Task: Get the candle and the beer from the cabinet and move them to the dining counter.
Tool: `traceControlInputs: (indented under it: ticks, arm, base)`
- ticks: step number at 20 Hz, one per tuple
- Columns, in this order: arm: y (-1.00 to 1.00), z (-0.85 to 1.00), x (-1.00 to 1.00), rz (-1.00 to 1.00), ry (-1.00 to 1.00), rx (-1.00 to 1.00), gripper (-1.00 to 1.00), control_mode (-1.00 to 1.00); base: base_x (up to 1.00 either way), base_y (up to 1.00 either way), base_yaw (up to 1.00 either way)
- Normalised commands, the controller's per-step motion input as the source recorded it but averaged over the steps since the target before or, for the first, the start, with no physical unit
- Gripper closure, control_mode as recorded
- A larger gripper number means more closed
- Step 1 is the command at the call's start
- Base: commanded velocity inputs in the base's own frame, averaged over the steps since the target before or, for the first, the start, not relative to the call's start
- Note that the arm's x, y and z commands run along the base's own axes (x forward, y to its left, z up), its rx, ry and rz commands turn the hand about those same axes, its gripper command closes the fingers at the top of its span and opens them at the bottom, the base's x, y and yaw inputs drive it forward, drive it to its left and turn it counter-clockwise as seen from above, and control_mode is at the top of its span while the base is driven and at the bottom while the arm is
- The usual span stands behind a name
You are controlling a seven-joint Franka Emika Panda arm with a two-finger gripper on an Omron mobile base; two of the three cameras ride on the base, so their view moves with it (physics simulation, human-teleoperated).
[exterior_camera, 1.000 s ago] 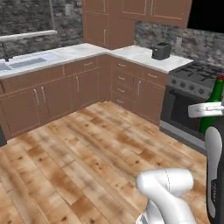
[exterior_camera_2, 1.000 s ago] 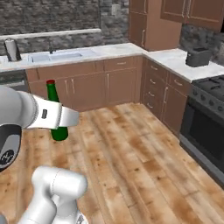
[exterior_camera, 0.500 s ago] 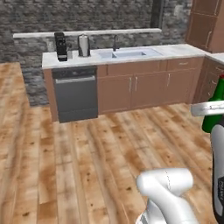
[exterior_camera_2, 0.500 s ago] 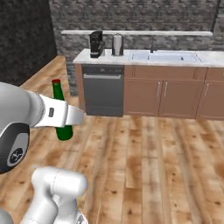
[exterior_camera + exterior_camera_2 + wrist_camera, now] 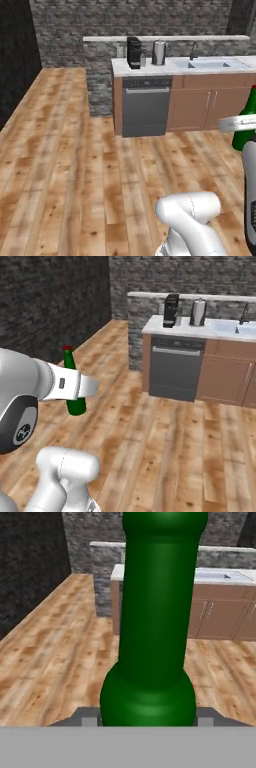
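The beer (image 5: 155, 612) is a dark green glass bottle, held upright above the wooden floor. My gripper (image 5: 147, 719) is shut on its lower body, with a grey fingertip (image 5: 89, 720) showing on each side. In the right base view the beer (image 5: 75, 404) hangs at the left with its red cap up, and the gripper (image 5: 82, 387) crosses its middle. The beer (image 5: 246, 127) and the gripper (image 5: 240, 122) also appear at the right edge of the left base view. The candle, the cabinet and the dining counter are out of view.
Ahead stands a marble worktop (image 5: 150, 65) with a stone backsplash, carrying a coffee machine (image 5: 133, 52), a steel kettle (image 5: 158, 52) and a sink (image 5: 210, 63). A dishwasher (image 5: 144, 105) and brown base cupboards (image 5: 210, 107) sit below. Wooden floor (image 5: 60, 150) stretches left toward a dark wall (image 5: 45, 301).
The whole picture has swung because the base turned. The corner cupboards and stove have left the frame, and the dishwasher end of the worktop and a dark wall have come in. The beer stays in the grip.
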Motion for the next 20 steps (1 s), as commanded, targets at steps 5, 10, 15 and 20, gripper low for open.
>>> traceControlInputs:
  ticks: [5, 10, 15, 20]
  arm:
    - [0.00, 0.00, 0.00, 0.00, 0.00, 0.00, 1.00, 1.00]
    - [0.00, 0.00, 0.00, 0.00, 0.00, 0.00, 1.00, 1.00]
    - [0.00, 0.00, 0.00, 0.00, 0.00, 0.00, 1.00, 1.00]
    - [0.00, 0.00, 0.00, 0.00, 0.00, 0.00, 1.00, 1.00]
  base:
    - [0.98, 1.00, 0.19]
    - [1.00, 1.00, 0.16]
    - [0.93, 1.00, 0.11]
    - [0.81, 1.00, 0.01]
